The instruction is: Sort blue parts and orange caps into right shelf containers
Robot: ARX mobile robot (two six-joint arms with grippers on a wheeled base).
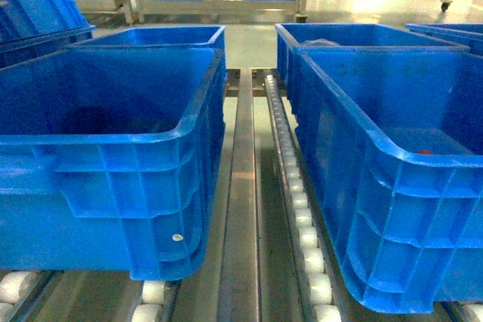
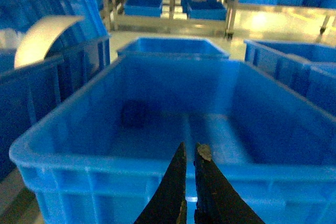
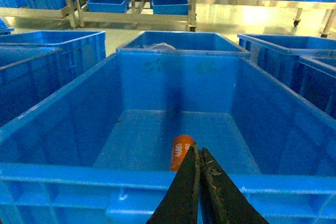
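Two large blue crates sit side by side on the roller conveyor, parted by a steel rail running down the middle. Seen from the head camera, the left crate and the right crate fill the foreground, with further blue bins behind them and on a metal rack beyond. Neither arm shows in that view. Over the near rim of the left crate, the left gripper hangs with its dark fingers pressed almost together, grasping nothing; a dark blue part lies on the floor of that crate near the far left corner. Likewise clenched and empty, the right gripper hovers over the right crate's rim, just in front of an orange cap resting on that crate's floor.
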